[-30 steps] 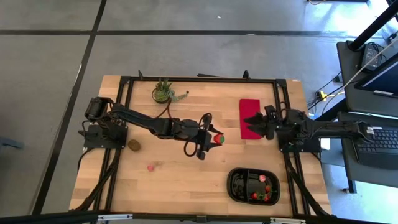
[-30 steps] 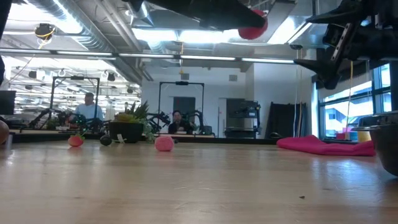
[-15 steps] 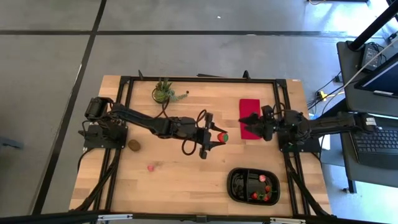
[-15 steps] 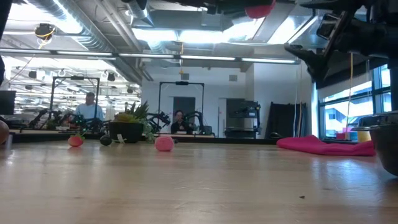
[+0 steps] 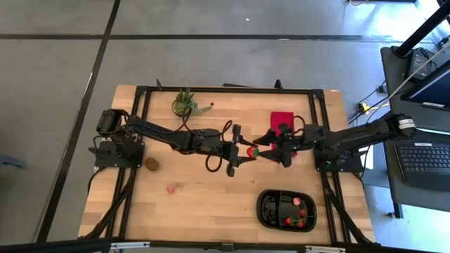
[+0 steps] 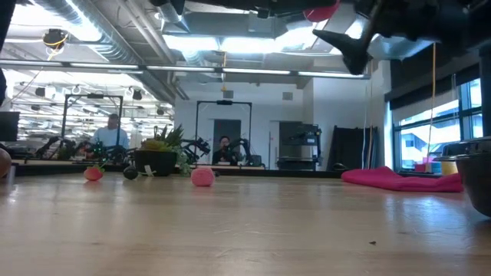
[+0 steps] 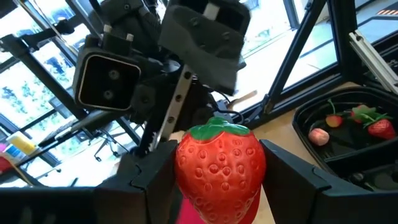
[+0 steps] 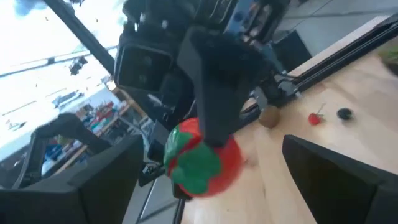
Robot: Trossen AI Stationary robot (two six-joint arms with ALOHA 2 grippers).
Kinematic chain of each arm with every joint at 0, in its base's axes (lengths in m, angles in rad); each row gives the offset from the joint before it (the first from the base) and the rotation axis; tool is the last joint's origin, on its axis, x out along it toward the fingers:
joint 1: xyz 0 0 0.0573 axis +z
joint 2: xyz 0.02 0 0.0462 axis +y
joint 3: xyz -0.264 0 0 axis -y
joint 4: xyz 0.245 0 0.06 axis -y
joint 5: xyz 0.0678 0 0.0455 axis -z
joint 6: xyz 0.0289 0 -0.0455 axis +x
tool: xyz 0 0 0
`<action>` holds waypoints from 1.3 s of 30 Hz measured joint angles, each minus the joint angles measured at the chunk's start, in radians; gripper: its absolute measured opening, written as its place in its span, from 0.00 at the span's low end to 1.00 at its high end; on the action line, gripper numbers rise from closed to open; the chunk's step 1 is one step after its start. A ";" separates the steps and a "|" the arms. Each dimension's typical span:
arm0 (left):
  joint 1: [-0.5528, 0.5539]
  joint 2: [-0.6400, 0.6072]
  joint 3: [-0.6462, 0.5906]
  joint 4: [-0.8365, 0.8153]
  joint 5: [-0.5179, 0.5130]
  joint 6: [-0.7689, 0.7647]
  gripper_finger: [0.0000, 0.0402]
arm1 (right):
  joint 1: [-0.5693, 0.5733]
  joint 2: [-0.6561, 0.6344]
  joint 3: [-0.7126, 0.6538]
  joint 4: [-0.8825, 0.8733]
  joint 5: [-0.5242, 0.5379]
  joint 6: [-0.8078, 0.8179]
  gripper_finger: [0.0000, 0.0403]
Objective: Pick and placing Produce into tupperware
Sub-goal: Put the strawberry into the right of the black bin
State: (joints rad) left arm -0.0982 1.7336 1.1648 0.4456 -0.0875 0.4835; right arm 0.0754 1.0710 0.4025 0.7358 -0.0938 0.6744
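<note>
I see my left gripper [image 5: 242, 152] clamped on a red, green-topped strawberry [image 7: 220, 165], held in the air over the middle of the table [image 5: 211, 204]. My right gripper [image 5: 266, 153] faces it just beside the berry, fingers spread wide apart, though I can't tell whether they touch it. The black tupperware [image 5: 268, 211] sits at the near right edge with a few fruit pieces [image 5: 294, 221] inside.

Overhead and table-level cameras, and both close wrist cameras, share the strawberry [image 5: 250, 152].
</note>
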 joint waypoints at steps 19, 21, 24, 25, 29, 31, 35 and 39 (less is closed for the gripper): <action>-0.010 0.000 0.000 -0.007 -0.015 0.025 0.51 | 0.046 0.173 0.146 -0.008 -0.031 -0.049 0.83; -0.010 0.000 0.000 -0.006 -0.022 0.025 0.51 | 0.045 0.173 0.146 -0.009 -0.030 -0.048 0.78; -0.011 0.000 0.000 -0.003 -0.022 0.025 0.51 | 0.045 0.173 0.146 -0.011 -0.030 -0.049 0.70; -0.011 0.000 0.000 -0.003 -0.022 0.025 0.51 | 0.045 0.173 0.146 -0.012 -0.030 -0.049 0.67; -0.011 -0.001 0.000 -0.001 -0.019 0.025 0.51 | 0.044 0.174 0.146 -0.013 -0.030 -0.052 0.57; -0.011 -0.001 0.000 -0.001 -0.018 0.024 0.51 | 0.044 0.174 0.146 -0.013 -0.030 -0.056 0.53; -0.010 -0.001 0.002 -0.001 -0.026 0.020 0.51 | 0.044 0.175 0.147 -0.007 -0.023 -0.069 0.47; -0.010 -0.001 0.002 -0.003 -0.026 0.021 0.51 | 0.044 0.175 0.147 -0.007 -0.030 -0.074 0.47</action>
State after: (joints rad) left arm -0.1078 1.7329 1.1664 0.4423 -0.1135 0.5044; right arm 0.1196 1.2457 0.5491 0.7284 -0.1243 0.6006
